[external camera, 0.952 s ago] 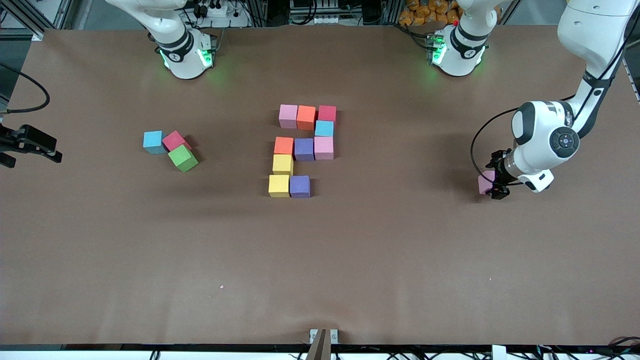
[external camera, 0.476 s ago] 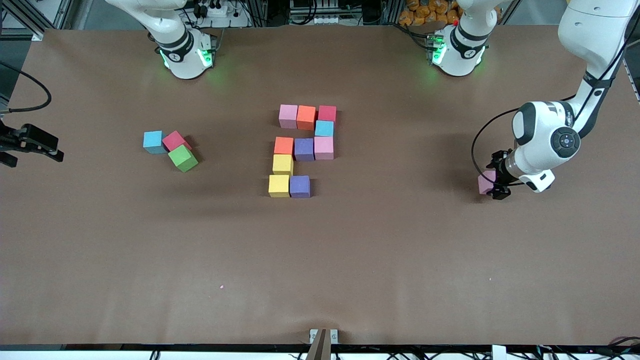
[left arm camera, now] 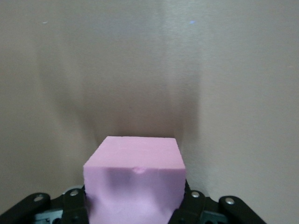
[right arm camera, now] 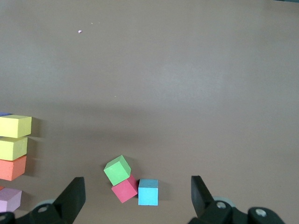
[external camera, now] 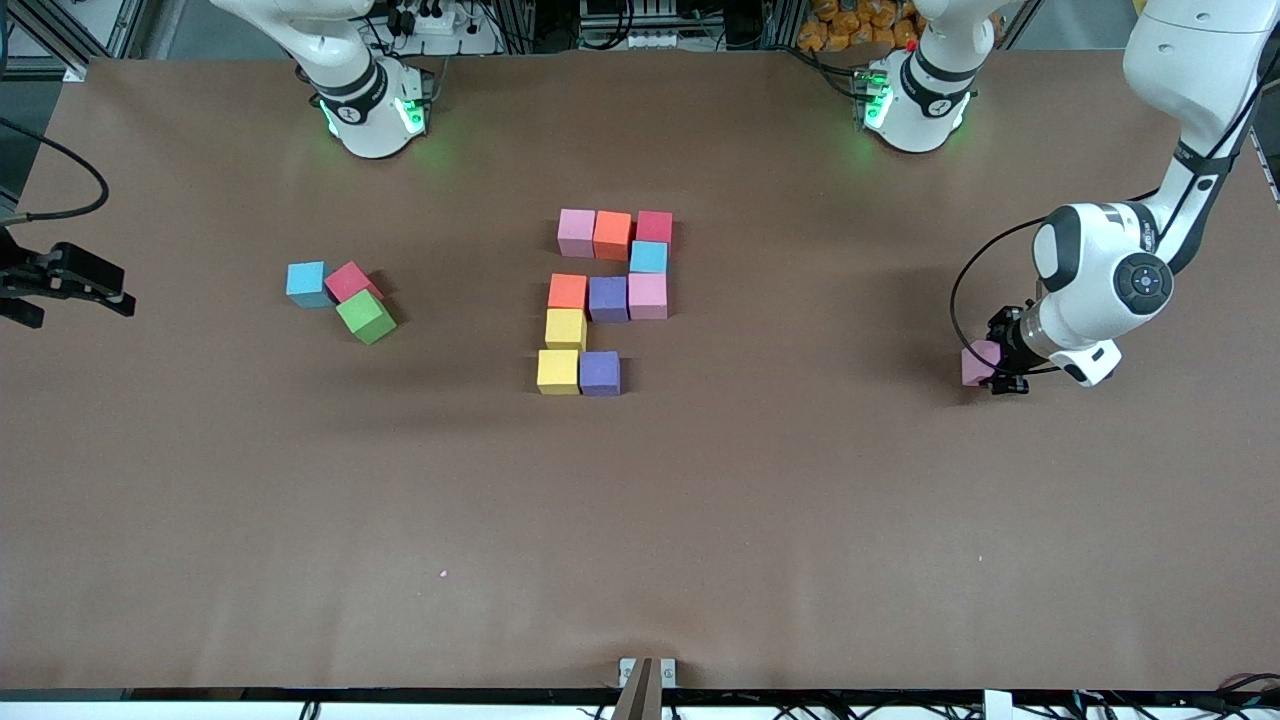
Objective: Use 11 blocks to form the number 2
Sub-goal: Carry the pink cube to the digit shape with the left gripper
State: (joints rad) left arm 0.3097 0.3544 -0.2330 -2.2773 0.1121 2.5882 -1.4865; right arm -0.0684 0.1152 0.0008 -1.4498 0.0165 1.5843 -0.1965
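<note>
I'm seeing the left end effector [external camera: 988, 366] gripping a pink cube [external camera: 978, 362] at the bench's [external camera: 800, 500] left-arm end; right end effector [right arm camera: 138, 196] is waiting, fingers wide.

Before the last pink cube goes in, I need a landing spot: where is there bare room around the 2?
Free: the bare slot beside the purple cube that ends the 2's bottom row, and all the table nearer the camera. Crowded: the loose cubes toward the right arm's end.

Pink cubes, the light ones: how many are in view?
3. One light pink cube heads the digit's top row, another ends its middle row, the third sits in the left gripper.
</note>
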